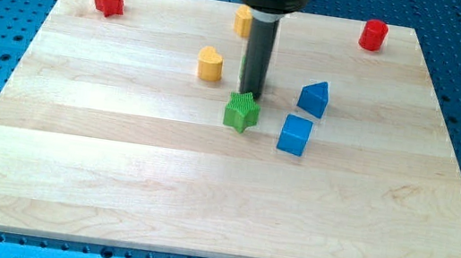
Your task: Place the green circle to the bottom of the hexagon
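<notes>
Mostly, my tip [250, 93] hides the green circle [244, 64].

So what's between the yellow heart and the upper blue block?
My rod stands between the yellow heart and the upper blue block in the camera view; my tip sits just above the green star.

Pale wooden board [114, 185] with red, yellow, green, blue blocks
</notes>
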`<state>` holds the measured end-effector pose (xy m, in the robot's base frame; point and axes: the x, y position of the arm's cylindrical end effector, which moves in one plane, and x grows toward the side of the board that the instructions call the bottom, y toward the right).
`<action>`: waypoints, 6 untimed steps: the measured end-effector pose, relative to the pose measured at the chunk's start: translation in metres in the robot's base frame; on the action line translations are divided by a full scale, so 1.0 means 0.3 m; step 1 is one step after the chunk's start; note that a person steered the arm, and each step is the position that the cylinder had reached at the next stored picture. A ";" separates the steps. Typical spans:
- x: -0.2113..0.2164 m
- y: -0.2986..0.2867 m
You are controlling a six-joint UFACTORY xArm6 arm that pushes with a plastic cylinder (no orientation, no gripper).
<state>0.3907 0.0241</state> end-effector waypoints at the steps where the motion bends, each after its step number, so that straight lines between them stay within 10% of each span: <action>1: -0.013 0.026; 6: -0.025 0.002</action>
